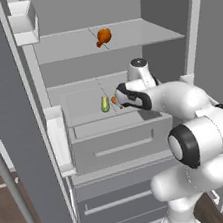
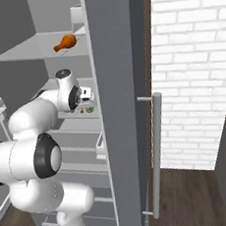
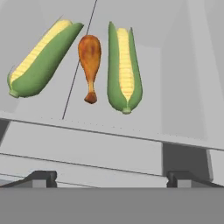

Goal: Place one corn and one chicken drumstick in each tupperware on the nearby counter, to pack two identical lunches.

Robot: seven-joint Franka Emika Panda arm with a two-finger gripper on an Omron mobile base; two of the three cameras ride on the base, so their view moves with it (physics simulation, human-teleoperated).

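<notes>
Two corn ears lie on the fridge's middle shelf, one slanted at the left and one upright at the right. A chicken drumstick lies between them, bone end toward me. My gripper is open, hovering short of the shelf edge with nothing between its fingers. From the left base view the gripper sits just right of one corn. A second drumstick rests on the upper shelf. The tupperware and the counter are out of view.
A closed grey drawer sits right under the middle shelf. Door bins line the open left door. The fridge's other door with a long bar handle stands close on the right, before a white brick wall.
</notes>
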